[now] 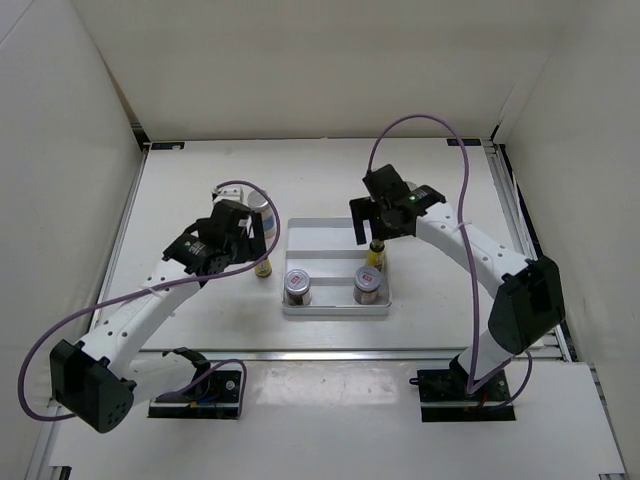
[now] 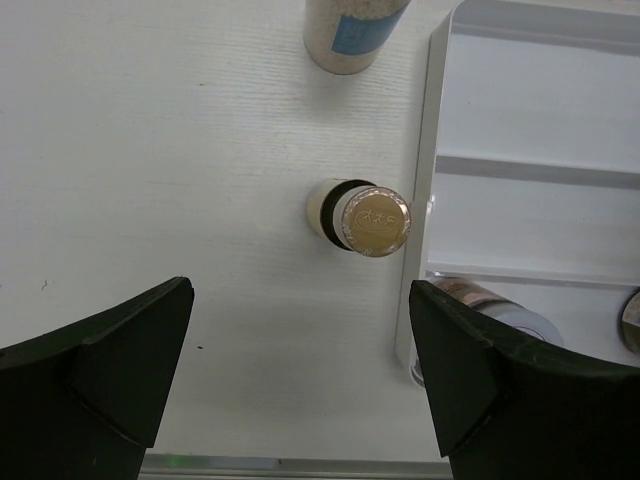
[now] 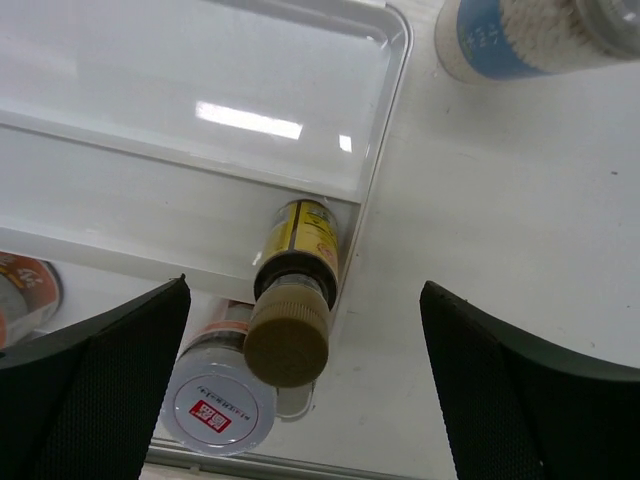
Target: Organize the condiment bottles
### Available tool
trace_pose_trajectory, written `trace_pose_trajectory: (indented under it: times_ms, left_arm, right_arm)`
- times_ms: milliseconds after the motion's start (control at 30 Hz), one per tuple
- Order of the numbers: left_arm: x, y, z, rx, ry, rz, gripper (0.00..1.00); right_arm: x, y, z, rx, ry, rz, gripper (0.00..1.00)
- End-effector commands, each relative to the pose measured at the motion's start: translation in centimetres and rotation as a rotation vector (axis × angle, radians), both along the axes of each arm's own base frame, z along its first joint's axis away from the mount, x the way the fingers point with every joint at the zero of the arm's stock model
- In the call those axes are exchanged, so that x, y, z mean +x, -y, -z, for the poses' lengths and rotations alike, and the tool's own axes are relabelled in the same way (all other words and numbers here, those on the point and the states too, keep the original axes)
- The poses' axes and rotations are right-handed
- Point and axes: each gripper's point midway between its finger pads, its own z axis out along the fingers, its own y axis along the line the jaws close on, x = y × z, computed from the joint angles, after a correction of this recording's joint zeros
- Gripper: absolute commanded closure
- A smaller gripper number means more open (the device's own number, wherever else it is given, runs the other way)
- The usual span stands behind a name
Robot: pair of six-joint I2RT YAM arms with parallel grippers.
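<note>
Yellow bottle (image 3: 290, 340) beneath spread right hand (image 3: 305, 290)

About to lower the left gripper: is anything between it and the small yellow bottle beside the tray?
Nothing visible. The left gripper hangs open above the yellow bottle. The tray rim stands close beside the bottle; the tall white bottle is well clear.

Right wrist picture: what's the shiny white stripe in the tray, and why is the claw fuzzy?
Right wrist view: light glare on the glossy white ridged tray; the black right claw is too near the lens, so soft-edged. Left wrist view: left claw equally soft.
</note>
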Motion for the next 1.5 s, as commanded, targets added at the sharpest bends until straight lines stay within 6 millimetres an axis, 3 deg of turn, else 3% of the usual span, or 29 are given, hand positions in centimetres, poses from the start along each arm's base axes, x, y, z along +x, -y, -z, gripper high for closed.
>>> trace_pose_trajectory:
  times_ms: [0,267,400,433,667,700,833,933,1200,1267,1467]
  left_arm:
    - [1.2,0.3,0.0,-0.008,0.041,-0.005,0.0]
    - [3.1,1.7,2.1,-0.009,0.015,0.008,0.0]
    - [4.0,2.3,3.2,-0.003,0.005,0.008,0.0]
    - [4.2,2.0,3.9,0.007,-0.014,-0.002,0.03]
    - [4.9,2.3,5.5,0.022,-0.041,-0.002,0.49]
    - [5.1,2.5,5.1,0.018,-0.033,-0.002,0.58]
    - [5.5,2.8,4.3,0.008,-0.017,0.011,0.77]
    - [6.1,3.1,1.5,-0.017,0.053,0.023,0.89]
    - [5.8,8.3,-6.0,-0.095,0.198,0.17,0.89]
    - [5.9,9.2,-6.0,-0.094,0.193,0.188,0.89]
    - [6.4,11.6,-3.2,-0.087,0.124,0.243,0.89]
  right_arm:
    - [1.1,-0.2,-5.9,0.066,0.137,0.015,0.01]
    - [-0.1,0.7,-10.0,0.133,0.221,0.037,0.01]
    - [-0.6,1.1,-10.4,0.138,0.227,0.038,0.01]
    - [-0.9,1.3,-10.5,0.138,0.227,0.038,0.01]
    - [-1.5,2.2,-10.3,0.119,0.23,0.049,0.01]
    - [-1.6,2.2,-10.0,0.114,0.222,0.049,0.01]
    - [-2.0,2.7,-10.2,0.11,0.229,0.055,0.01]
    - [-2.2,2.9,-10.1,0.11,0.229,0.055,0.01]
    - [-2.3,3.3,-9.7,0.092,0.23,0.066,0.01]
    - [-2.4,3.4,-9.4,0.086,0.223,0.065,0.01]
    - [-2.7,3.6,-9.5,0.086,0.223,0.065,0.01]
